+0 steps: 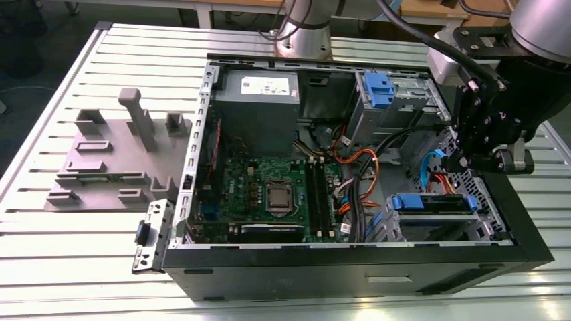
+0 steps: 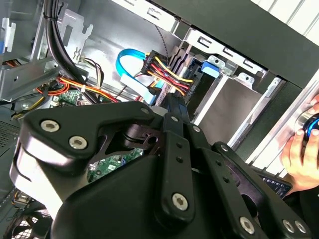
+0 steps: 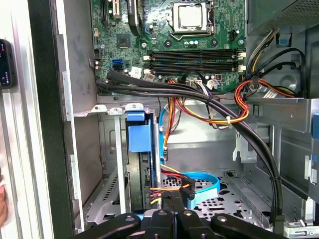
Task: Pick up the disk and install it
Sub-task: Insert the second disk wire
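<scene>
Ribbed metal surface (image 1: 107, 267) carries an open computer case (image 1: 357, 267). Near its front corner, the disk (image 1: 432, 204) sits in a drive bay: stiff, weighty, shock-sensitive, best held by its blue rail. Beyond, the end effector (image 1: 473, 157) hovers; its finger state cannot be told.

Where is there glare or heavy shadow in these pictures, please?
In the exterior view, glare streaks the slatted table in front of the computer case; in the second wrist view, the gripper body is a dark blurred mass up close; in the first wrist view, the motherboard is evenly lit.
</scene>
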`<action>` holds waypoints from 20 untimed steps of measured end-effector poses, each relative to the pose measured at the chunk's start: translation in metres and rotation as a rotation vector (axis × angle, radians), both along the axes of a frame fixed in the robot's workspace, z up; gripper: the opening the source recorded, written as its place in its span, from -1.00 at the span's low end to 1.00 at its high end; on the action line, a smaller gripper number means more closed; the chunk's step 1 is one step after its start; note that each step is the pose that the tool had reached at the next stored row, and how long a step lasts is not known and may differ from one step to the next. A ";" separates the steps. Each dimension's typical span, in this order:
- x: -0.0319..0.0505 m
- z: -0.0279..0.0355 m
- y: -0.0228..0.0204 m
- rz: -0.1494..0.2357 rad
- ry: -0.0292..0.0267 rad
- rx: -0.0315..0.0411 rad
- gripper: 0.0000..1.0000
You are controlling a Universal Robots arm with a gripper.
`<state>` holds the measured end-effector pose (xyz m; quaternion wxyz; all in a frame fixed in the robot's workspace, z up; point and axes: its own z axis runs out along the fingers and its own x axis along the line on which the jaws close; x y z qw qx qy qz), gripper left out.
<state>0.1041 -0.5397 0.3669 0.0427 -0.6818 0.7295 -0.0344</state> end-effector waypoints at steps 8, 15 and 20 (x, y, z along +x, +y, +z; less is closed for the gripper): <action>0.0000 0.0008 0.0003 0.000 0.0000 -0.0002 -0.79; 0.0000 0.0064 0.0021 0.000 0.0000 0.0001 -0.79; 0.0000 0.0083 0.0057 0.000 0.0008 0.0000 -0.79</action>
